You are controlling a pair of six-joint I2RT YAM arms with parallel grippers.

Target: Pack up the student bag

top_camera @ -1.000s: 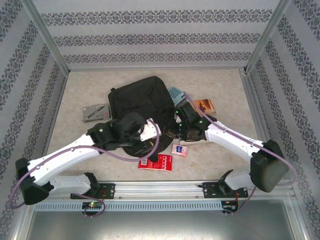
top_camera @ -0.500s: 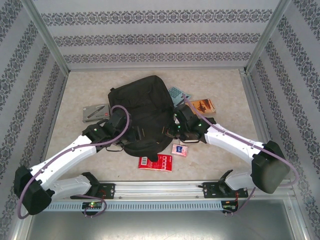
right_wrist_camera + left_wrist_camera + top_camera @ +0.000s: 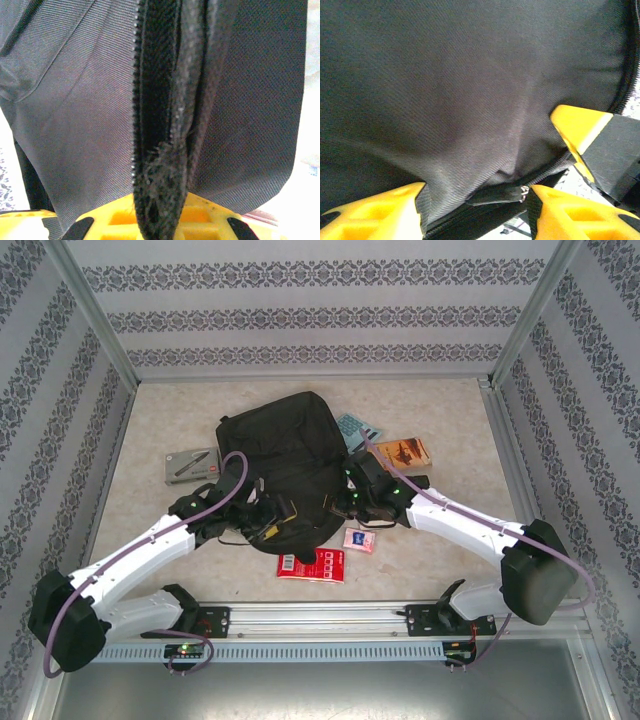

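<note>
right wrist | right gripper [image 3: 159, 217] clamped on student bag [image 3: 75, 125] zipper edge | left gripper [image 3: 476, 194] jaws apart

We find the student bag [image 3: 285, 460] at the middle of the surface [image 3: 450, 410]. We take the bag as the dial's centre, with 12 o'clock toward the far wall. A flat case [image 3: 190, 465] lies at 9 o'clock, just beside the bag. A keypad device [image 3: 355, 427] lies at 2 o'clock, touching the bag's edge, and a book [image 3: 405, 451] sits at 3 o'clock, apart from the bag. At 6 o'clock a booklet [image 3: 312, 565] lies just before the bag. A small packet [image 3: 359, 541] sits at 5 o'clock, just before the right tool [image 3: 343, 502], which meets the bag's edge at 4 o'clock. The left tool [image 3: 268, 520] is on the bag's near edge at 7 o'clock.
</note>
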